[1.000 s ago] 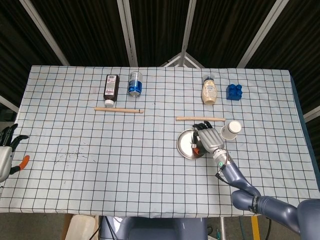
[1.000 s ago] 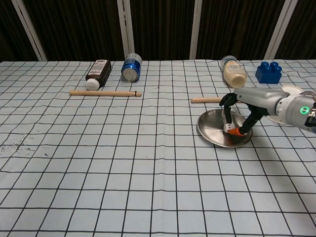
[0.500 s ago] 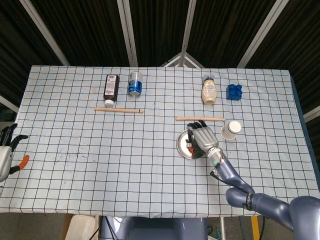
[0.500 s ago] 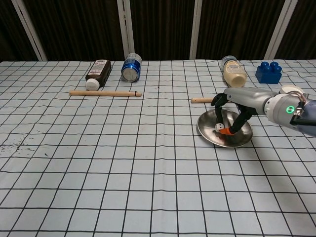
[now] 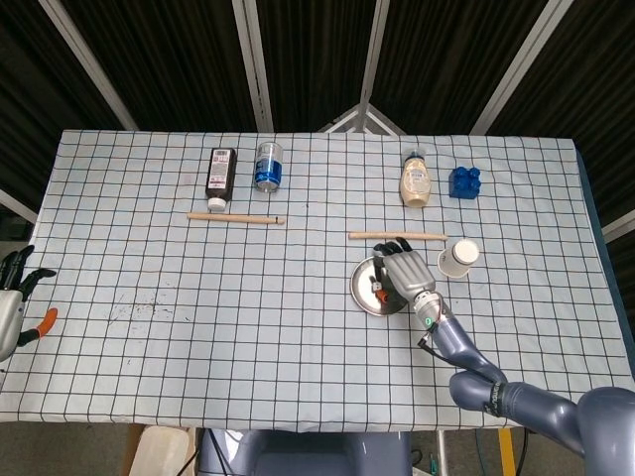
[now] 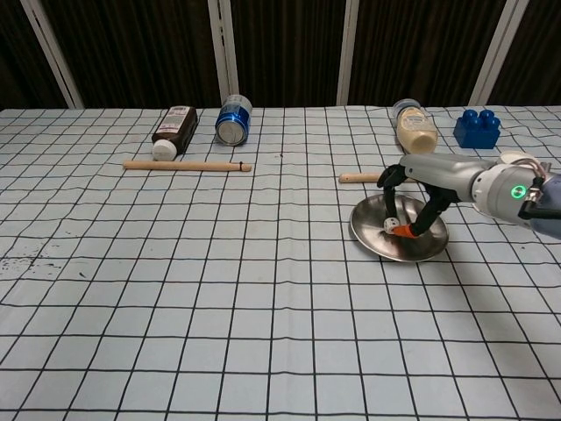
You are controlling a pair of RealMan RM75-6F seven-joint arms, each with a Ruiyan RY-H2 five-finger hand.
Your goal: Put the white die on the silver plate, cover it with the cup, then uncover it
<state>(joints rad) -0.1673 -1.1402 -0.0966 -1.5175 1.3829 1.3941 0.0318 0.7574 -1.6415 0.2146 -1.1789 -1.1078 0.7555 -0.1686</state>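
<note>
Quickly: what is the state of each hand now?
Left hand: open, holding nothing.
Right hand: fingers curled in the silver plate; white die between finger and thumb.

Robot lab: checkered test table (image 5: 149, 297), dark curtained backdrop.

White die (image 6: 387, 224) on silver plate (image 6: 377, 239)

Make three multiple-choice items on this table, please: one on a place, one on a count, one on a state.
1. Where is the white die?
A. on the silver plate
B. by the blue block
C. under the cup

2. How many wooden sticks lie on the table?
A. one
B. two
C. three

3. The right hand is:
A. gripping the cup
B. over the plate, fingers curled around the die
C. off the table

Key: 1 A, the die rests in the plate. 2 B, one stick left, one stick behind the plate. 3 B, the die is between its finger and thumb.
</note>
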